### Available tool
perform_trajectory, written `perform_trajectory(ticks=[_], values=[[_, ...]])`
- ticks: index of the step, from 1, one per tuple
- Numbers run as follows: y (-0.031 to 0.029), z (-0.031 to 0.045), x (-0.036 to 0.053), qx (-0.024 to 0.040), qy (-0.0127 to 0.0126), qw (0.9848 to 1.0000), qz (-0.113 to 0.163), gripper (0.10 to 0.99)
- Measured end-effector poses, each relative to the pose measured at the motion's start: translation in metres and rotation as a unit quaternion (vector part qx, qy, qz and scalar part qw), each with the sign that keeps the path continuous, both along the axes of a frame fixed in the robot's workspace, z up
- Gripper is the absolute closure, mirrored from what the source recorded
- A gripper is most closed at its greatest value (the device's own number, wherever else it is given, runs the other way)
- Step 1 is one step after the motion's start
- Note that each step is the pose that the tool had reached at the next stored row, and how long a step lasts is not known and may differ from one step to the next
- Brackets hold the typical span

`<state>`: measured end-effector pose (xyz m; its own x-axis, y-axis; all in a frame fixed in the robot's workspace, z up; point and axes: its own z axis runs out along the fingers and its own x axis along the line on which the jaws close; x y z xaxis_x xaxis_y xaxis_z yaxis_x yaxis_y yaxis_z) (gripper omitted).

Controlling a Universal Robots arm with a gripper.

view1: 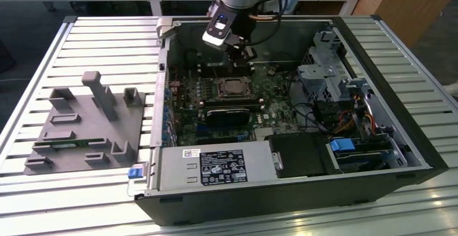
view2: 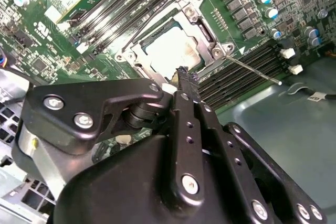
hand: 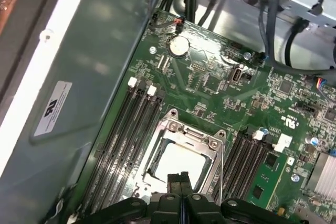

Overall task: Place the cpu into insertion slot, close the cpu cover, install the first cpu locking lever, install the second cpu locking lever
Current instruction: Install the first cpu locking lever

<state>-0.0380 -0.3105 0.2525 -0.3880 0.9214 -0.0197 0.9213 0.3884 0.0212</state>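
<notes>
The cpu, a pale square chip, lies in the insertion slot on the green motherboard; its face also shows in the first wrist view. The silvery cpu cover lies down around it as a frame. One thin wire locking lever sticks out free from a socket corner, and another runs along the opposite side. My gripper hovers shut with nothing in it, just over the socket's edge; in the exterior view it hangs a little beyond the socket, inside the open case.
A black heatsink block sits just in front of the socket. Memory slots flank it. A drive cage and cables fill the exterior view's right. The power supply is in front. A grey fixture stands on the exterior view's left.
</notes>
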Motion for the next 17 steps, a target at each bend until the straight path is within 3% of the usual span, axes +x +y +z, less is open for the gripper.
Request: perform_trajectory(ticks=[17], values=[[0.0000, 0.0000, 0.0000, 0.0000, 0.0000, 0.9985, 0.055, 0.980]])
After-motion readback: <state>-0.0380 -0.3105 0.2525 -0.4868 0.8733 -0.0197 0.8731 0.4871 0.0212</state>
